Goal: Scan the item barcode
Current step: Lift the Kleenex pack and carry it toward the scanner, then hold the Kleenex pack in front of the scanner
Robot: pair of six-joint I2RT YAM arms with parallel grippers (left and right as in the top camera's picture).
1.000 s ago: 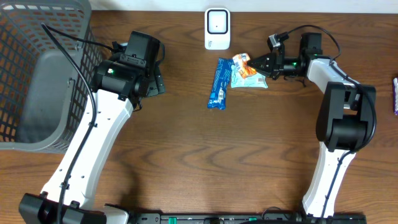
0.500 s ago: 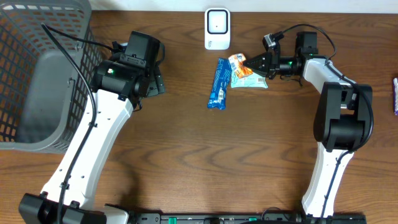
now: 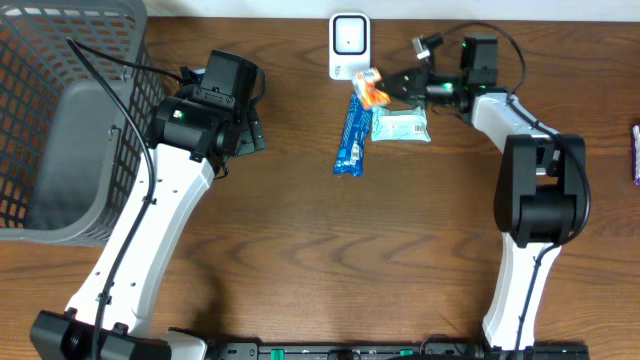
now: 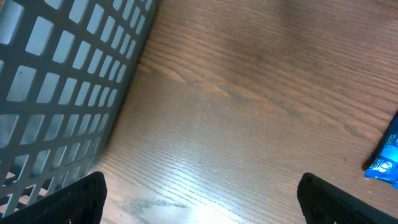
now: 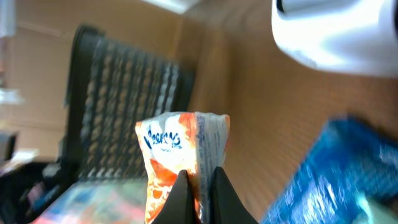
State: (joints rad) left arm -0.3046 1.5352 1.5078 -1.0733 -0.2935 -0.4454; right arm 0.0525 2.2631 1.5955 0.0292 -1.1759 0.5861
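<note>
Left tool (image 4: 205, 205): jaws wide, holding nothing, over bare worktop (image 3: 300, 260) beside the grey basket (image 3: 60, 120) at frame left. Farther back, at upper centre, a blue wrapped bar (image 3: 352, 135) and a teal pouch (image 3: 401, 125) lie flat. Right tool (image 5: 200, 186): clamped on the orange snack packet (image 3: 370, 88), held just below the white scanner (image 3: 349, 45) at top centre.

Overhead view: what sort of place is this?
Probably a mock shop checkout on a table: a white barcode scanner, an orange snack packet held near it, and a grey mesh basket.
</note>
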